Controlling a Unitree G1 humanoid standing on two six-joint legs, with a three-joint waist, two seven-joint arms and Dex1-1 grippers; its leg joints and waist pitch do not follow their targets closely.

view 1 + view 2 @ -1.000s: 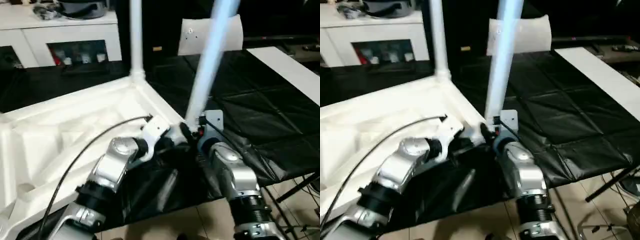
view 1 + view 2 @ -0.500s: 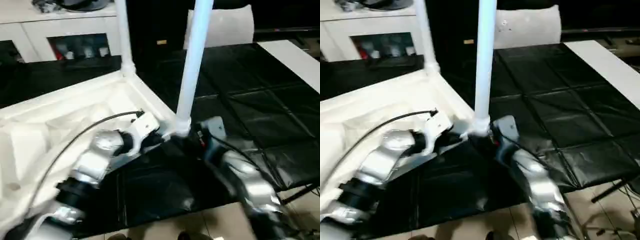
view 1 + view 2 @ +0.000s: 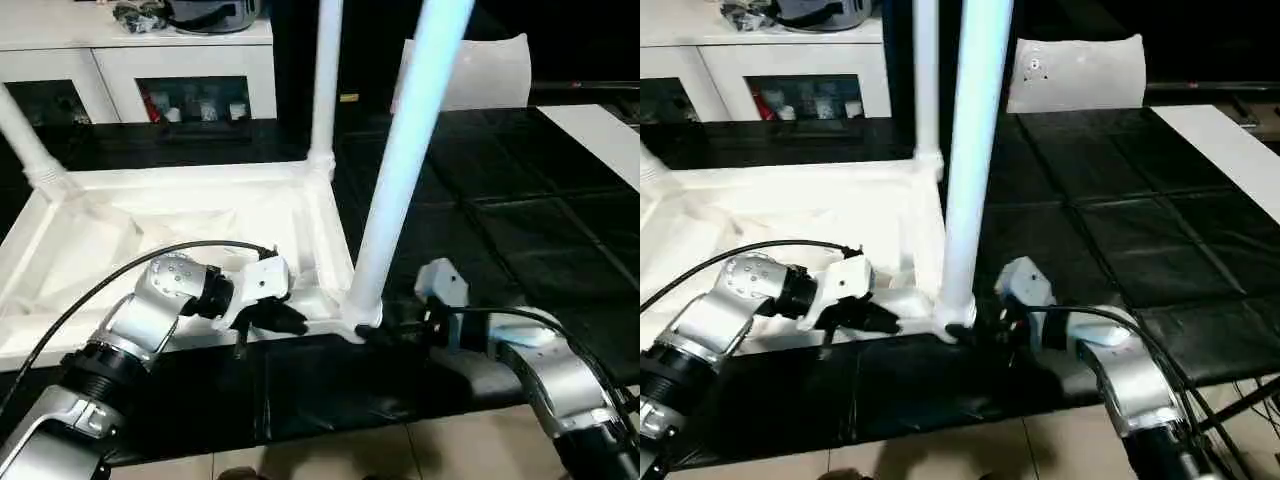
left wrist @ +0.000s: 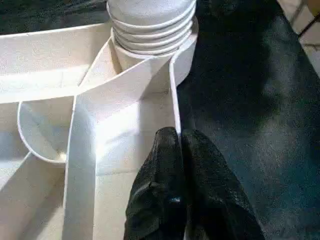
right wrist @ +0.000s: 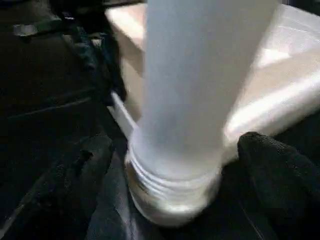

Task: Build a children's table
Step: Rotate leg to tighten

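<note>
The children's table [image 3: 190,225] lies upside down on a black-covered work surface [image 3: 500,220], its near rim close to that surface's near edge. At the near right corner socket a leg [image 3: 400,170] stands upright, threaded end down. The right gripper [image 5: 170,165] has its two fingers spread wide on either side of the leg's threaded base, gripping nothing. The left gripper [image 4: 182,165] is closed on the table's near rim, its fingertips pinching the thin wall just beside that socket.

The step in hand looks like seating this leg. The thread rings show above the socket, so I judge the next move to call for a fresh grip low on the leg and more turning.

Room is tight: the corner sits near the surface's front edge, floor just below. To the right, the black surface is open. Farther back, another leg [image 3: 325,80] stands in the far right corner and a third [image 3: 25,135] in the far left. Beyond them is a white cabinet [image 3: 150,60].
</note>
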